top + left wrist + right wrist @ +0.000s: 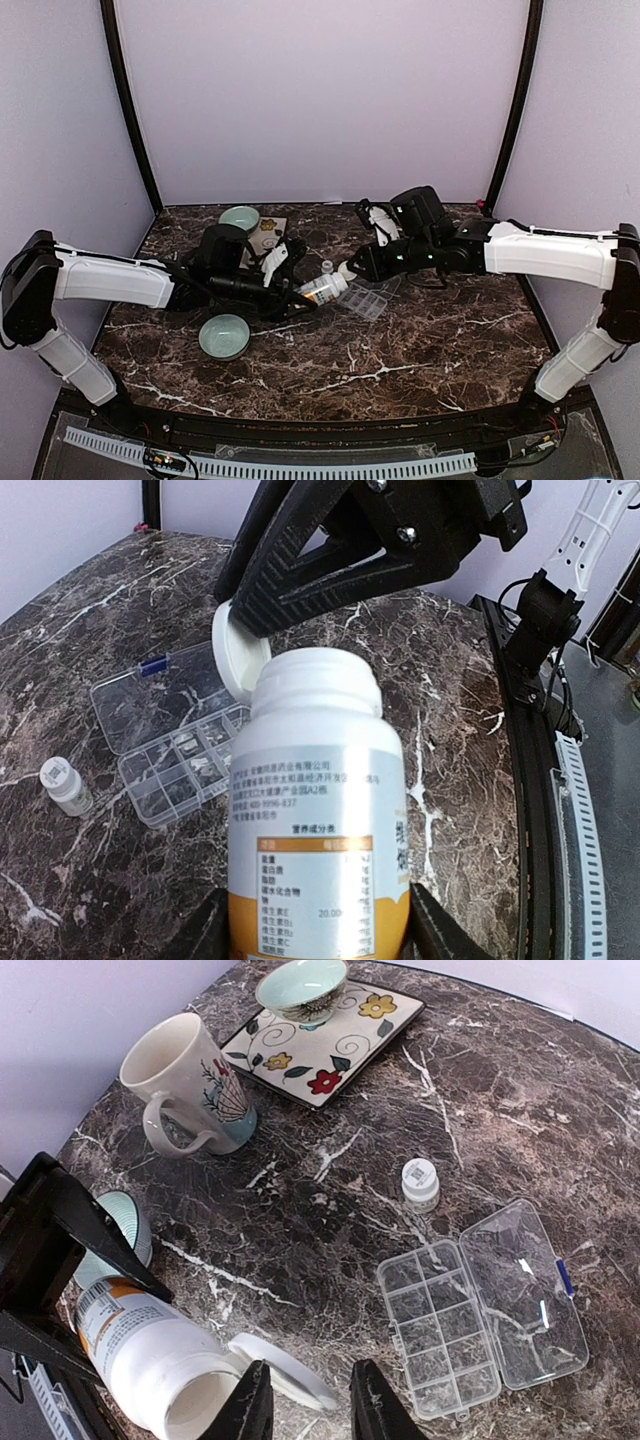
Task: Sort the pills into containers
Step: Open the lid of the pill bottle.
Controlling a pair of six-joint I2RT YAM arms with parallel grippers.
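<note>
Bottle (318,780) lies sideways, mouth rightward, beside open organiser box (178,768).

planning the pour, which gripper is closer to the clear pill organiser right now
Right. The right gripper, holding the white cap, is close by the left end of the pill organiser. The left gripper is farther off to the left, holding the large bottle.

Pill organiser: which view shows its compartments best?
Right wrist: the pill organiser lies whole in frame, lid open, every compartment visible. Left wrist shows it partly hidden behind the bottle and white cap. Top external shows it small, dividers barely readable.
</note>
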